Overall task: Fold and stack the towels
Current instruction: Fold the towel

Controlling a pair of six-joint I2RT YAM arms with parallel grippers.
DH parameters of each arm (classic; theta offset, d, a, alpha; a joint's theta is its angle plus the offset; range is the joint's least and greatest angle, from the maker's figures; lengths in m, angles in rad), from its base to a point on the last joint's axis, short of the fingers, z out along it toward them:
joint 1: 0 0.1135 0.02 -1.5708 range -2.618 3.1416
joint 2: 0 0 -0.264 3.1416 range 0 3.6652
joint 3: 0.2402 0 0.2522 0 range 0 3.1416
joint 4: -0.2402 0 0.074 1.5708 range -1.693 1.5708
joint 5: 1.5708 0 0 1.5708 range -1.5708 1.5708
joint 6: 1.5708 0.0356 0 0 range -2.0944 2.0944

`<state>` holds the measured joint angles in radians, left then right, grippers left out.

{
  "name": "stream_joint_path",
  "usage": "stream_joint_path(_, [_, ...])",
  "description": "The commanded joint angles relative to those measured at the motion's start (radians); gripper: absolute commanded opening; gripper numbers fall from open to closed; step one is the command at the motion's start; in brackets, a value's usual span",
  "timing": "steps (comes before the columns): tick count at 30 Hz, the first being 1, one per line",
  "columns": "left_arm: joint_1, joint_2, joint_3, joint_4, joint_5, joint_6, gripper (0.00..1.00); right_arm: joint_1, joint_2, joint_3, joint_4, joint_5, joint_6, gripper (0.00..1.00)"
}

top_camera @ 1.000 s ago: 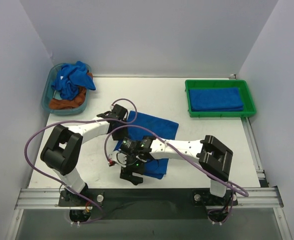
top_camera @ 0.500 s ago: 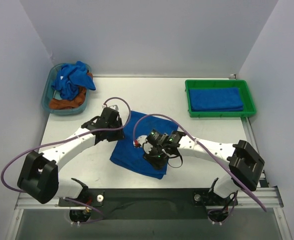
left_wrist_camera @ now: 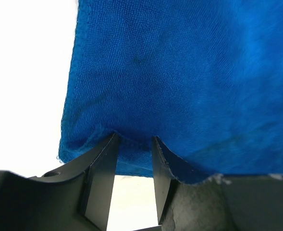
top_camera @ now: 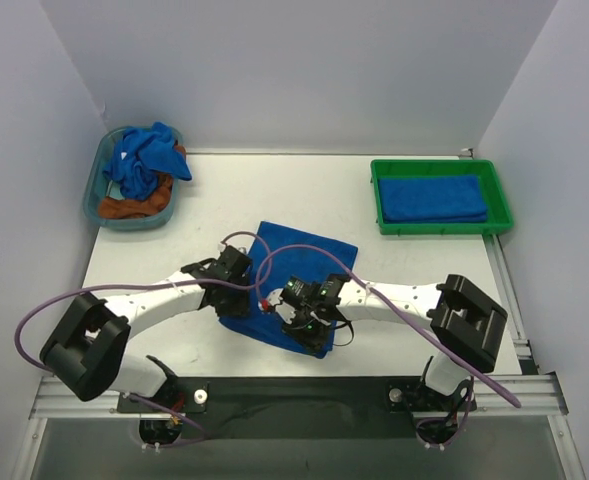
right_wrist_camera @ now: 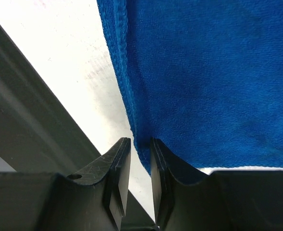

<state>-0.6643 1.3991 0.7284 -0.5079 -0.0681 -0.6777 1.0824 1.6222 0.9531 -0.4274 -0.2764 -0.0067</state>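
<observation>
A blue towel (top_camera: 309, 258) lies on the white table in the top view, its near part under both grippers. My left gripper (top_camera: 230, 298) is at the towel's near left edge. In the left wrist view the jaws (left_wrist_camera: 134, 142) stand part open at the edge of the towel (left_wrist_camera: 189, 72), which drapes over one finger. My right gripper (top_camera: 302, 322) is at the near corner. In the right wrist view its jaws (right_wrist_camera: 141, 144) stand narrow on the towel's hemmed corner (right_wrist_camera: 213, 72). A folded blue towel (top_camera: 432, 198) lies in the green tray (top_camera: 378, 200).
A teal basket (top_camera: 96, 195) at the back left holds crumpled blue towels (top_camera: 144, 160) and an orange-brown one (top_camera: 134, 208). The dark rail at the table's near edge (right_wrist_camera: 30, 115) runs close to the right gripper. Purple cables loop over both arms.
The left gripper has moved toward the near edge of the towel. The left gripper came from the towel's far left side to its near left edge; the right shifted slightly right.
</observation>
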Motion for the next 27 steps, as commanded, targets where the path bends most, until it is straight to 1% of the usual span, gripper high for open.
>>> stream_joint_path(1, [-0.006,-0.081,-0.058,-0.012,-0.019,-0.032,0.45,0.013,0.004,0.015,-0.034,-0.014,0.007,0.23])
stream_joint_path(5, [-0.006,-0.17,-0.112,-0.027,-0.019,-0.054,0.45,0.022,-0.002,0.013,-0.042,-0.033,0.007,0.23])
stream_joint_path(9, [-0.006,-0.219,-0.133,-0.057,-0.018,-0.065,0.45,0.034,-0.002,0.018,-0.063,-0.038,-0.006,0.23])
stream_joint_path(18, [-0.004,-0.328,-0.192,-0.129,-0.045,-0.105,0.45,0.057,0.021,0.047,-0.117,-0.141,-0.049,0.23])
stream_joint_path(21, [-0.004,-0.368,-0.175,-0.15,-0.055,-0.121,0.45,0.057,0.059,0.052,-0.132,-0.159,-0.053,0.23])
stream_joint_path(24, [-0.004,-0.394,-0.117,-0.155,-0.077,-0.151,0.45,0.057,0.091,0.055,-0.137,-0.17,-0.052,0.23])
stream_joint_path(27, [-0.006,-0.37,-0.032,-0.153,-0.119,-0.172,0.46,0.057,0.102,0.056,-0.134,-0.176,-0.05,0.23])
